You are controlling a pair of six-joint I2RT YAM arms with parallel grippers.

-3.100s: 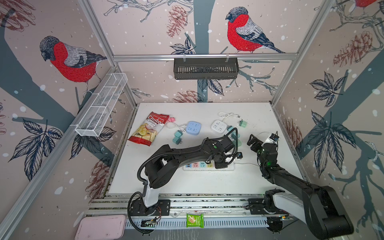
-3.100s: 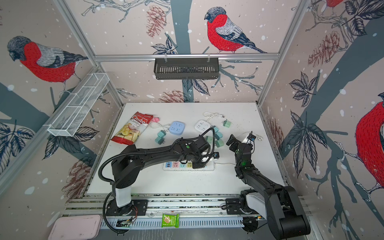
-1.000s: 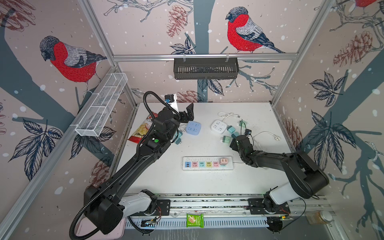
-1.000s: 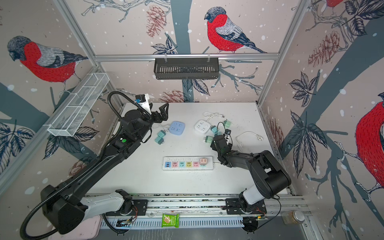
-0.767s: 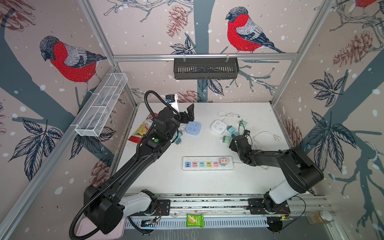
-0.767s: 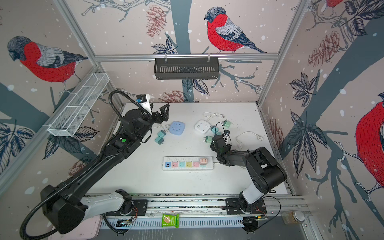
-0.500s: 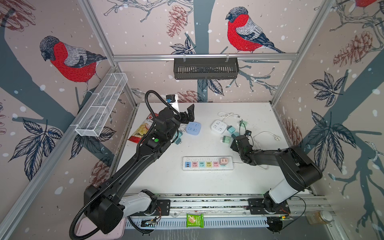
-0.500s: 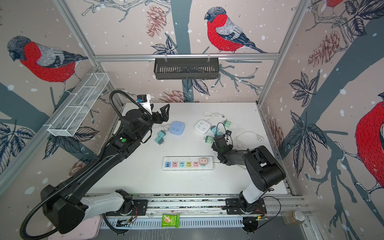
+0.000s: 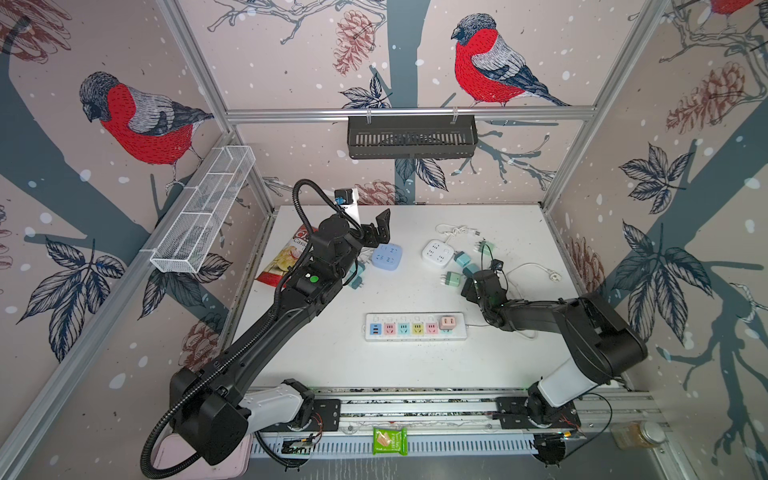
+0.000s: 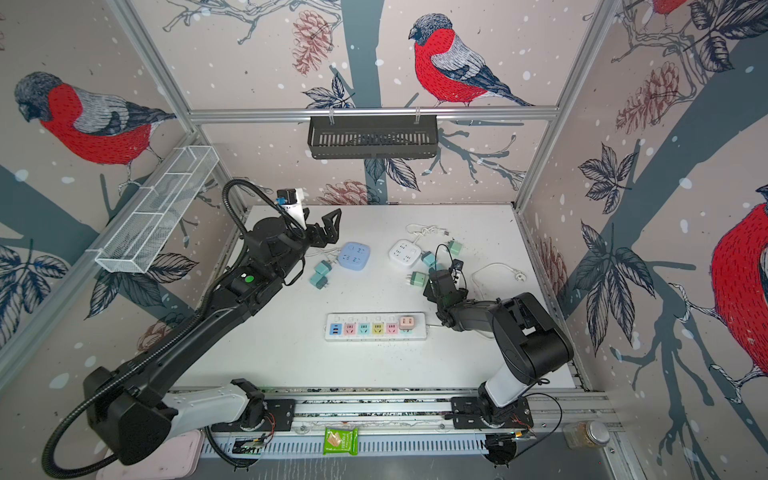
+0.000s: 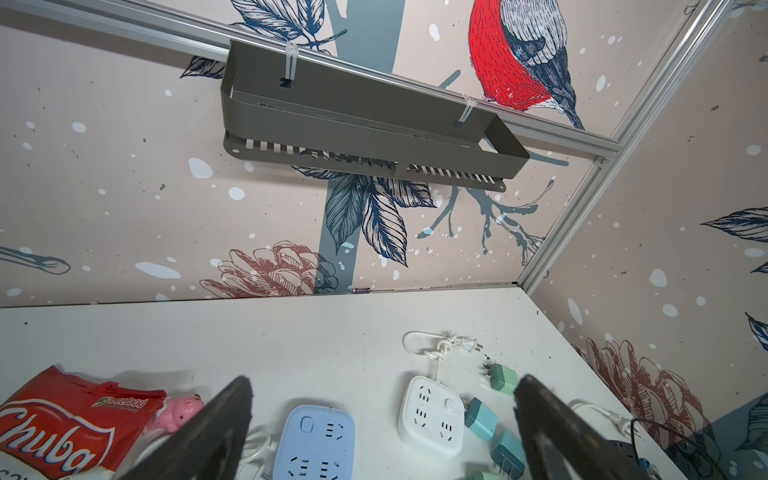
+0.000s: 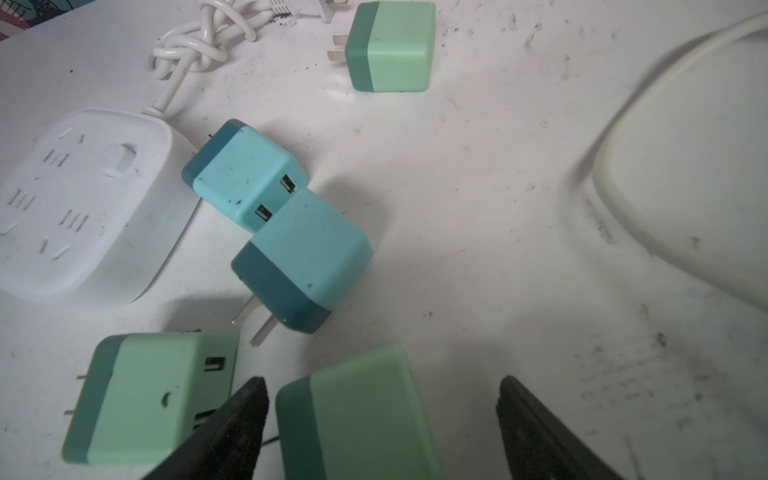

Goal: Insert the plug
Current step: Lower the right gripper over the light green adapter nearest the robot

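- Plug, a mint-green cube with a dark green band (image 12: pixel 357 419), lies on the white table (image 9: pixel 415 365) between the fingers of my right gripper (image 12: pixel 380 386), close to one and clear of the other.
- My right jaws stand apart, clamping nothing.
- My left gripper (image 11: pixel 384 381) is raised, spread wide and holding nothing, near the pale blue square socket block (image 11: pixel 316 440).
- My white power strip with coloured sockets (image 9: pixel 415 328) holds a pink cube plug (image 9: pixel 447 322) in its end socket.
- I cannot see what the black slotted basket (image 9: pixel 411 135) on the back rail holds.

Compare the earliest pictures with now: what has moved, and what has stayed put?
The left end effector withdrew from the power strip to the back left, open. The right end effector came down, open around a green plug. Strip and blue socket cube stayed put.
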